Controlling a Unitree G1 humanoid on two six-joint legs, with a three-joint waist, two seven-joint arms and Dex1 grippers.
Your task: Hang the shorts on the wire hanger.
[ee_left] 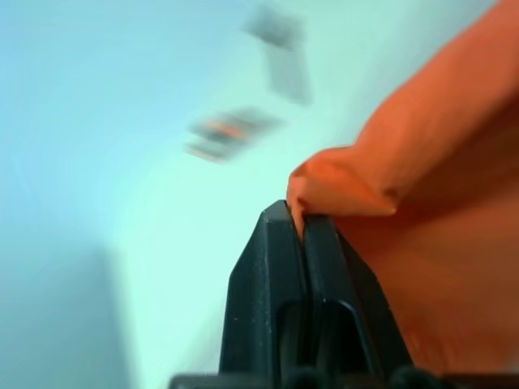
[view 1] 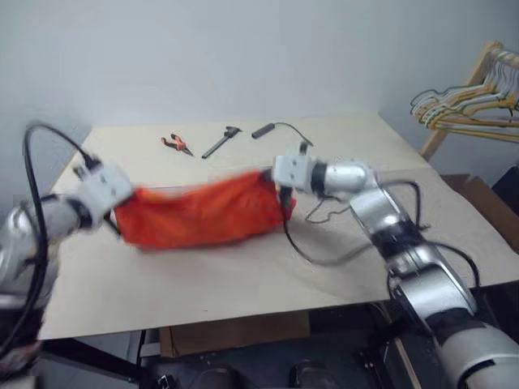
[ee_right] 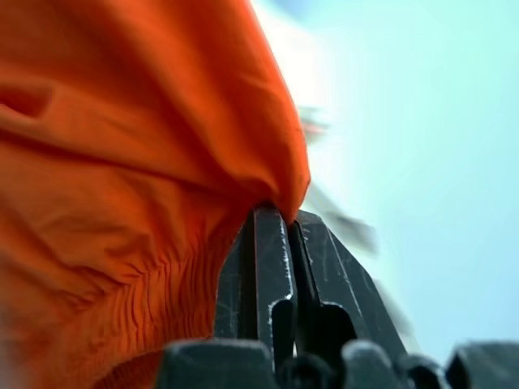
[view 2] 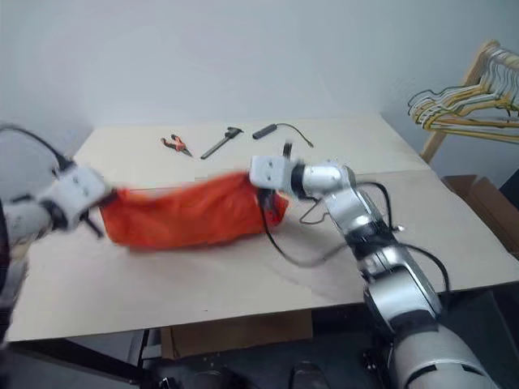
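The bright orange shorts [view 1: 203, 212] hang stretched between my two grippers, lifted above the beige table [view 1: 203, 279]. My left gripper [view 1: 122, 204] is shut on the shorts' left end. In the left wrist view a bunched fold of orange cloth is pinched between its black fingertips [ee_left: 284, 223]. My right gripper [view 1: 270, 175] is shut on the right end, and in the right wrist view the gathered waistband [ee_right: 170, 275] drapes from its closed fingers [ee_right: 272, 235]. The wire hanger lies on the table by my right gripper.
Orange-handled pliers [view 1: 176, 144], a black tool [view 1: 221, 142] and a black corded piece [view 1: 272, 130] lie along the table's far side. A bunch of yellow and white hangers [view 1: 458, 105] hangs on a wooden rack at the right. A cardboard box [view 1: 486, 203] stands below it.
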